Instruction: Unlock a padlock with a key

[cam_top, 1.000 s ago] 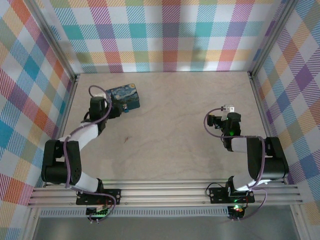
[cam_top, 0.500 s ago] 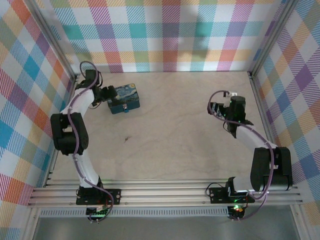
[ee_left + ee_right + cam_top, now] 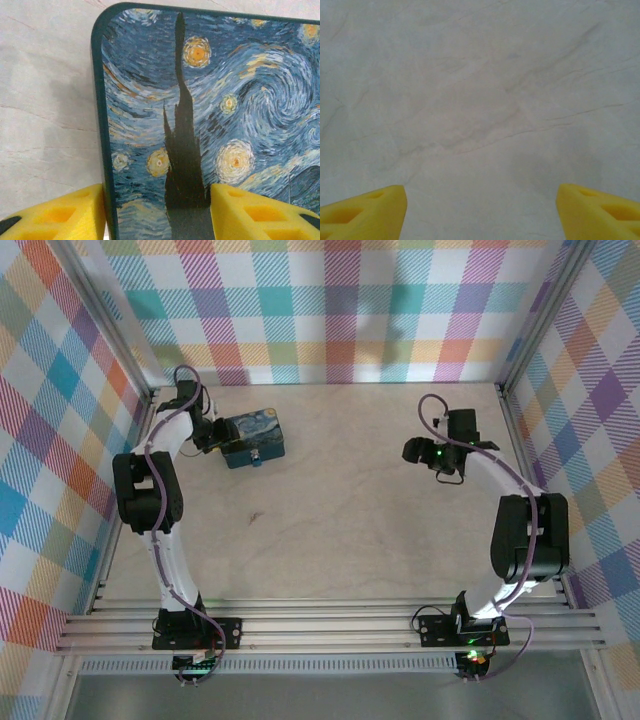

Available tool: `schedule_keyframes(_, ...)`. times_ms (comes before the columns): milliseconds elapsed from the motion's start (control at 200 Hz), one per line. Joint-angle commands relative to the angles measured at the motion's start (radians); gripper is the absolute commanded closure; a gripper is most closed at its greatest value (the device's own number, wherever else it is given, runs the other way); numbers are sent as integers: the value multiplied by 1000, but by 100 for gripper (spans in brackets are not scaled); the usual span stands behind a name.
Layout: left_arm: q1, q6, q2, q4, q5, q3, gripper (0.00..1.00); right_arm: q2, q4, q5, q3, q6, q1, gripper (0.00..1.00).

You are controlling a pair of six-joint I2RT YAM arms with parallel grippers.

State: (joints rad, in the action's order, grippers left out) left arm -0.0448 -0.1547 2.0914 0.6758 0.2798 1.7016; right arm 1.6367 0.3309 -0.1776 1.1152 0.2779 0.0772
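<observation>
Bright plaid fabric walls [image 3: 340, 310] close in a pale marble-look table [image 3: 340, 500]; at its far left corner lies a small flat rectangular box printed with a blue and yellow starry-night painting [image 3: 252, 436], its long axis running roughly across the table and slightly skewed; a small pale fitting on the box's near side face [image 3: 257, 457] is, at a guess, the padlock, though it is too small to be sure, and no key can be made out; the left gripper [image 3: 212, 432] sits at the box's left end, and in the left wrist view its yellow foam fingers [image 3: 55, 215] stand half spread and pinch nothing, one just outside the dark rounded rim and the other over the painted lid [image 3: 210, 100], so the box's edge runs up between them; the right gripper [image 3: 415, 450] hangs well apart on the other side of the table, its yellow fingers [image 3: 365, 207] spread wide over bare tabletop [image 3: 480, 100]; the left arm is plainly the nearer, and the likely lock lies round the corner from its fingers, on the near face, not on the end they straddle; steadying the box looks like its job.
</observation>
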Motion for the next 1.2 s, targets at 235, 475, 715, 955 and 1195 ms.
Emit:
schedule_keyframes(235, 182, 43, 28, 116, 69, -78, 52, 125, 105, -56, 184, 93, 137, 23)
schedule_keyframes(475, 262, -179, 39, 20, 104, -95, 55, 152, 69, -105, 213, 192, 213, 23)
schedule_keyframes(715, 367, -209, 118, -8, 121, -10, 55, 212, 71, -154, 257, 267, 241, 24)
schedule_keyframes(955, 438, -209, 204, 15, 150, 142, 56, 260, 160, -91, 316, 231, 242, 26)
schedule_keyframes(1195, 487, -237, 230, 13, 171, 210, 56, 273, 228, -72, 342, 223, 241, 28)
